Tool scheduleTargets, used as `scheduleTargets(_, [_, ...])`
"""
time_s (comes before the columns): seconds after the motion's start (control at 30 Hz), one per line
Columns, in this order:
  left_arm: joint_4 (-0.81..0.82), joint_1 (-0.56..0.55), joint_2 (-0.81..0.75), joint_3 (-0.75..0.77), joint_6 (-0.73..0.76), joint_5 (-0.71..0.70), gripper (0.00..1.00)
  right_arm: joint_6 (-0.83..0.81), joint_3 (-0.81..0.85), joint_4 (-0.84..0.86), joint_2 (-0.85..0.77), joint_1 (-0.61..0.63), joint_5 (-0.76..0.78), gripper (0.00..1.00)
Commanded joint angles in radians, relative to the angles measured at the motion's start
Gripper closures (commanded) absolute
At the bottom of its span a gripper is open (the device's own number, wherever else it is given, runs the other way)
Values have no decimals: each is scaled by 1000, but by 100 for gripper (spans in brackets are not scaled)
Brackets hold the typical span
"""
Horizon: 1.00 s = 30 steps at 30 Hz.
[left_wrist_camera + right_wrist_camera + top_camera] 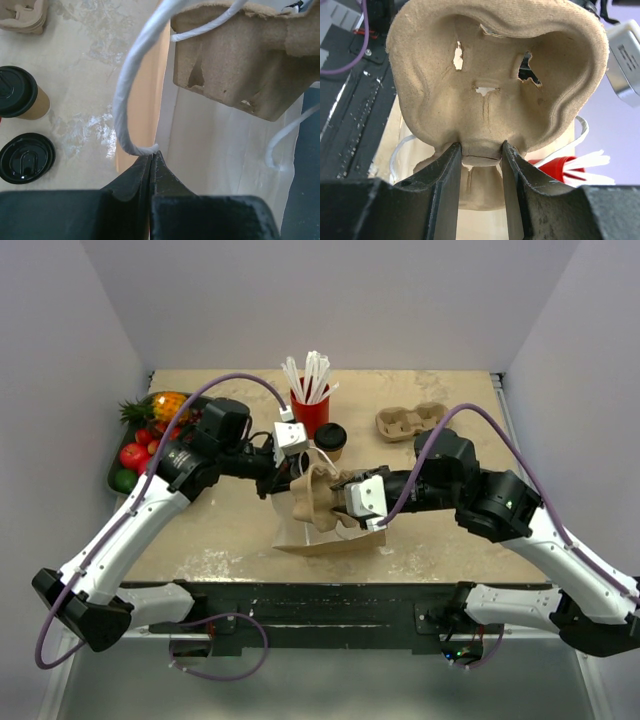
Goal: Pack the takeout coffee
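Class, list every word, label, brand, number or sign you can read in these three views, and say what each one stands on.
No readable text in any view.
Lid of the takeout coffee: raised moulded marks, too blurred to read.
Loose black lid: raised marks, also unreadable.
Paper bag, cup carrier, red cup: plain, no print visible.

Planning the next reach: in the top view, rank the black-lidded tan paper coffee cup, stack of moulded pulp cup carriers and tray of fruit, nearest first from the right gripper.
From the right gripper:
1. black-lidded tan paper coffee cup, just beyond it, centre.
2. stack of moulded pulp cup carriers, back right.
3. tray of fruit, far left edge.
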Motion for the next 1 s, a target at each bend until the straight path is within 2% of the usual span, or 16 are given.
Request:
scheduleTargets(0.0, [38,3,-37,-11,7,43,100,155,17,49,-13,3,47,100])
scheduleTargets(0.23, [44,3,-60,-34,19,25,100,319,-3,100,-27,4,115,100])
scheduleTargets(0.4, [61,4,-83,-62,13,29,100,359,0,107,-31,4,126,100])
scheduleTargets(0.63, [62,4,-80,-26,-2,54,100,287,-6,9,9,4,143,100])
scheduleTargets(0.97, [76,4,-117,-58,-10,56,100,238,-25,-81,24,4,181,100])
